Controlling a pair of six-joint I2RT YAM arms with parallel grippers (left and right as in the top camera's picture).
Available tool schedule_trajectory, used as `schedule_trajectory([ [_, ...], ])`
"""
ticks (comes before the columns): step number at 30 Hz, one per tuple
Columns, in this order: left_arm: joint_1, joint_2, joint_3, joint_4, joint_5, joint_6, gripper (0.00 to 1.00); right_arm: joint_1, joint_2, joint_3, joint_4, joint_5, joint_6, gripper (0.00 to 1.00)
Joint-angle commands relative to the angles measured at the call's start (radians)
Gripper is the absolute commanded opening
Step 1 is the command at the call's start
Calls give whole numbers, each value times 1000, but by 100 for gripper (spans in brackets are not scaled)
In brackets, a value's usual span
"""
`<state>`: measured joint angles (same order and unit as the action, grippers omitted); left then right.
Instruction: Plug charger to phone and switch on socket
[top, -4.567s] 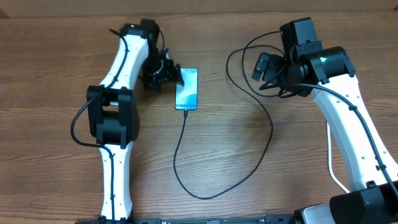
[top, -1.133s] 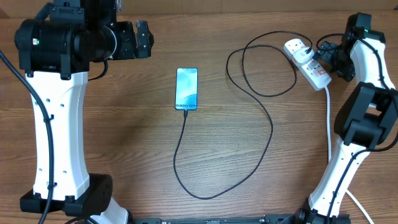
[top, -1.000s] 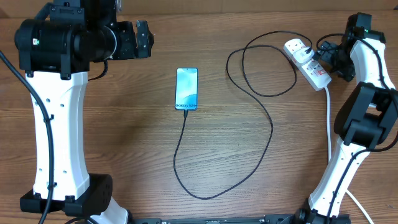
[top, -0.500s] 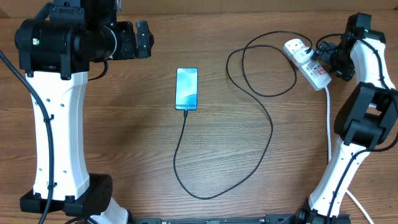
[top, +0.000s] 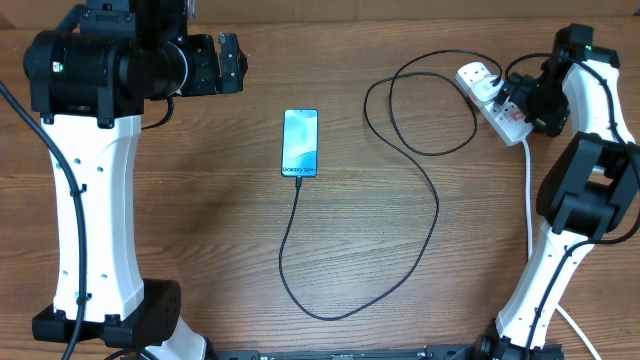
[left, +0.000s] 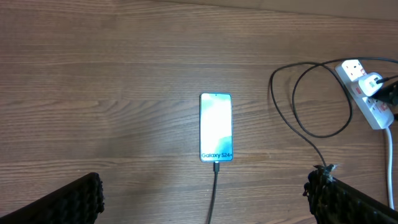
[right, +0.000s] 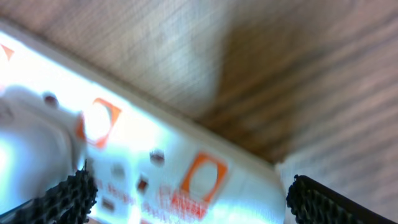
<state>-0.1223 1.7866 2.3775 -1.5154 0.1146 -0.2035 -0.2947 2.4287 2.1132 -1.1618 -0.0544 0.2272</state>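
Glowing blue-teal, the phone (top: 300, 142) has the black charger (top: 437, 210) plugged in.

Your wooden table (top: 200, 250) carries three things. The phone (top: 300, 142) lies flat, well apart from your left gripper (top: 234, 64). The charger (top: 437, 212) loops from it to the socket (top: 499, 117), right at your right gripper (top: 520, 100).

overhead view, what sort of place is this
Probably a robot lab workbench: a wooden table, a white left arm and right arm mounted at it, with a phone, charger and socket laid out.
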Motion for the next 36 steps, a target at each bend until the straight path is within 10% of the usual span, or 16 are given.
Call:
schedule_trajectory([
  [1, 4, 8, 0, 1, -14, -3, 100, 3, -87, 15, -35, 7, -11, 100],
  [36, 4, 8, 0, 1, -14, -3, 100, 425, -1295, -112, -532, 54, 83, 100],
])
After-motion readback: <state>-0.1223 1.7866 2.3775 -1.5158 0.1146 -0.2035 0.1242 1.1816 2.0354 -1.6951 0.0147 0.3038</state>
